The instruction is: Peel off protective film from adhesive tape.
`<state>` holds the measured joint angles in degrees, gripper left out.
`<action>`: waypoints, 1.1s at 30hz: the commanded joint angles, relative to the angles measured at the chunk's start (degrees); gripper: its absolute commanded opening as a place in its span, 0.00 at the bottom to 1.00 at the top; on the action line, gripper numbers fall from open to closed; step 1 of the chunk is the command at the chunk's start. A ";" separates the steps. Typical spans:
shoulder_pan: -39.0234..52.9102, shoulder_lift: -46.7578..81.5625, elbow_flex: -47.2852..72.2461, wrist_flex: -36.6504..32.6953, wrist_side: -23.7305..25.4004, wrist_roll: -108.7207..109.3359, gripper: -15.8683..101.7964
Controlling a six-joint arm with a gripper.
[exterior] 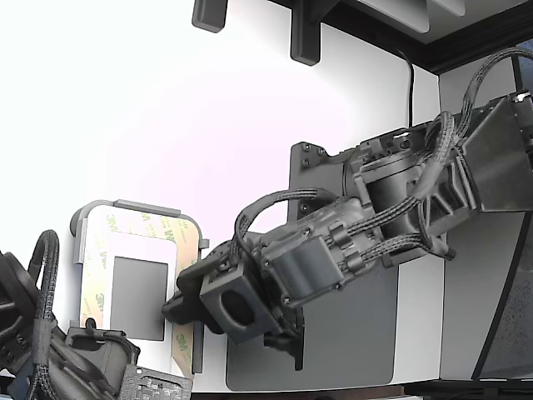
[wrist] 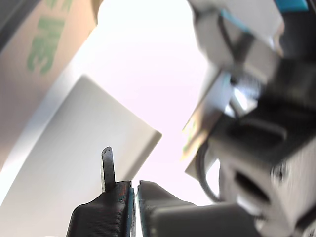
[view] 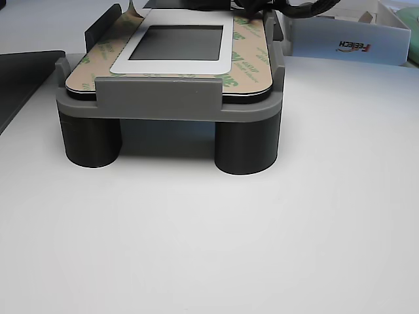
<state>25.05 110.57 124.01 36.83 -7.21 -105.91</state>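
The protective film (exterior: 98, 250), cream with pale green 3M print, frames a dark grey square (exterior: 137, 296) on a light grey tray (exterior: 81, 225). The other view shows the film (view: 247, 62) pulled up into a peak at the far left corner. The adhesive tape is hidden beneath the film. My gripper (exterior: 172, 310) sits low over the film strip on the exterior view's right. In the wrist view the gripper (wrist: 134, 191) has its fingers pressed together, shut, over the pale inner frame (wrist: 74, 173), with no film seen between them. A thin dark blade (wrist: 107, 165) sticks up from one finger. Printed film (wrist: 44, 44) lies beyond.
A large dark grey mat (exterior: 341, 333) lies under my arm. A second arm (exterior: 75, 358) sits at the exterior view's lower left, beside the tray. The tray rests on a grey holder with round legs (view: 163, 98). A white box (view: 347, 36) stands behind it.
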 commanded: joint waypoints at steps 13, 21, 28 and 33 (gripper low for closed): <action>-11.87 28.48 7.12 10.55 0.35 12.83 0.95; -18.63 43.95 13.97 2.29 11.16 59.06 0.98; -20.57 45.00 8.70 11.95 22.76 110.57 0.98; -24.26 58.01 19.95 15.91 21.36 116.98 0.98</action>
<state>2.37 157.76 136.32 51.86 16.52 -7.73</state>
